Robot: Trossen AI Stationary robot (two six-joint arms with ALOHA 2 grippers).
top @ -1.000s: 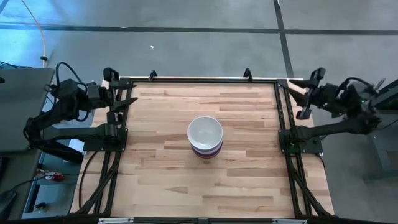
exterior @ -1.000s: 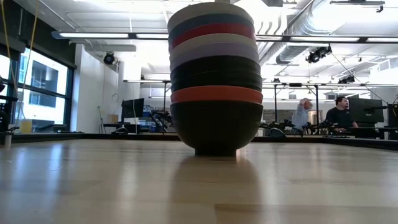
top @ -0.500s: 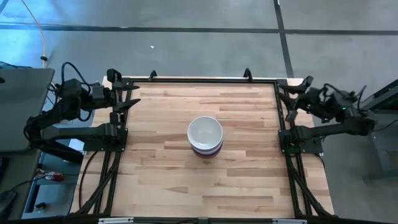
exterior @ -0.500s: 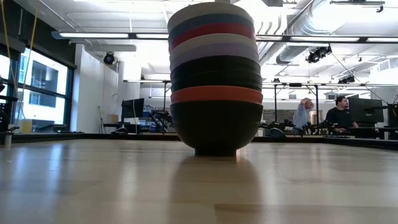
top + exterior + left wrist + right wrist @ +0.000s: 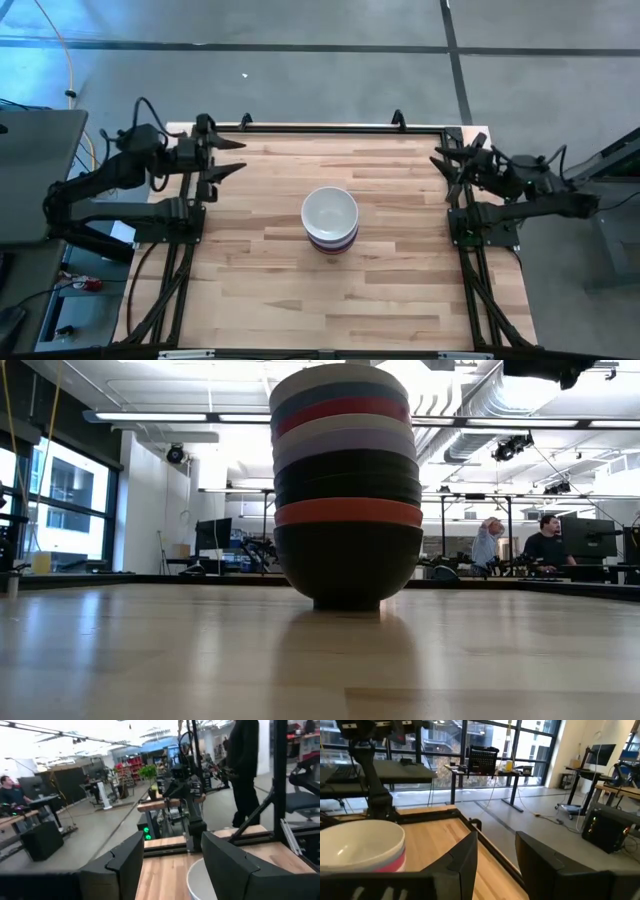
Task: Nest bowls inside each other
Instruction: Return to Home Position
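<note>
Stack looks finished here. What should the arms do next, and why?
Probably just fold both arms to rest. The low view shows nine bowls nested in one stack, with a white bowl on top, and no loose bowl shows on the table. The left gripper and right gripper are open, holding nothing, at the table's side edges.

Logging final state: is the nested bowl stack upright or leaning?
Upright. The stack of small round smooth bowls sits flat on the wooden table, rims level in the low view.
</note>
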